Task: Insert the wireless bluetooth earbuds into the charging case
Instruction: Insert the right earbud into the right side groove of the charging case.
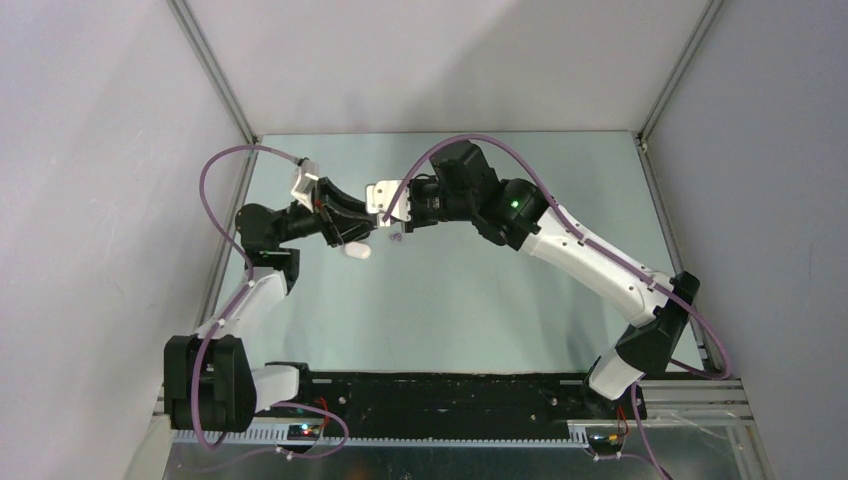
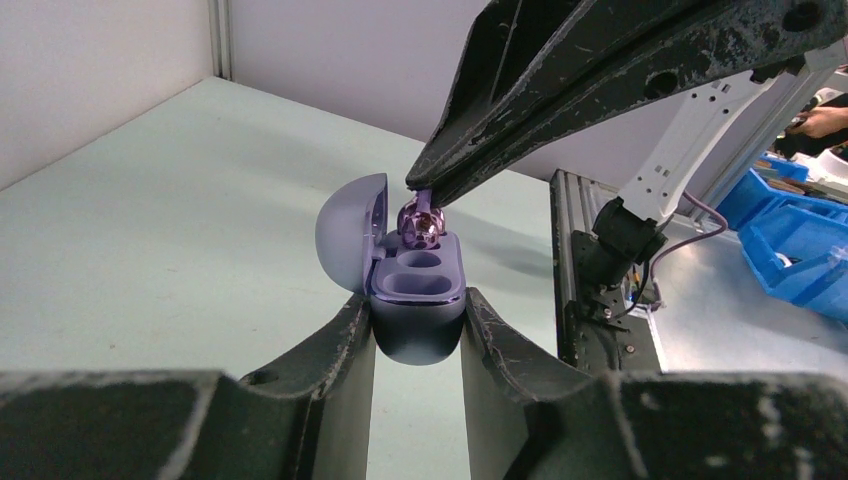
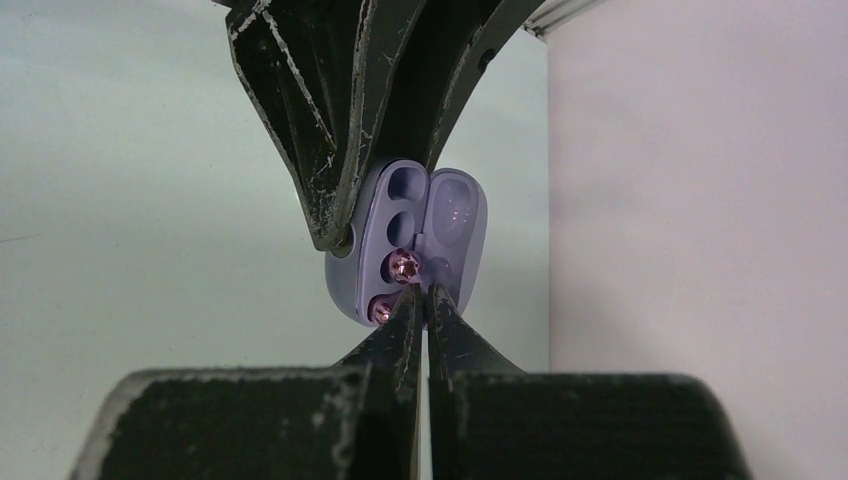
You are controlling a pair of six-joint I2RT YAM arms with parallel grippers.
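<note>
My left gripper (image 2: 417, 308) is shut on the lavender charging case (image 2: 417, 300), held above the table with its lid (image 2: 348, 232) swung open to the left. The near pocket (image 2: 421, 261) shows empty. A shiny purple earbud (image 2: 421, 224) sits at the case's far pocket, and my right gripper (image 2: 426, 196) comes down from the upper right, shut on the earbud's top. In the right wrist view the earbud (image 3: 405, 265) lies just above my shut right gripper (image 3: 418, 290), against the case (image 3: 372, 240). From above, both grippers meet mid-table: left (image 1: 362, 240), right (image 1: 388, 230).
Grey enclosure walls (image 1: 120, 150) close in the pale green table (image 1: 470, 300) on three sides. An aluminium rail (image 2: 568, 260) runs along the table's edge. Blue bins (image 2: 795, 240) stand beyond it. The right arm's white links (image 1: 600, 265) reach across the right half.
</note>
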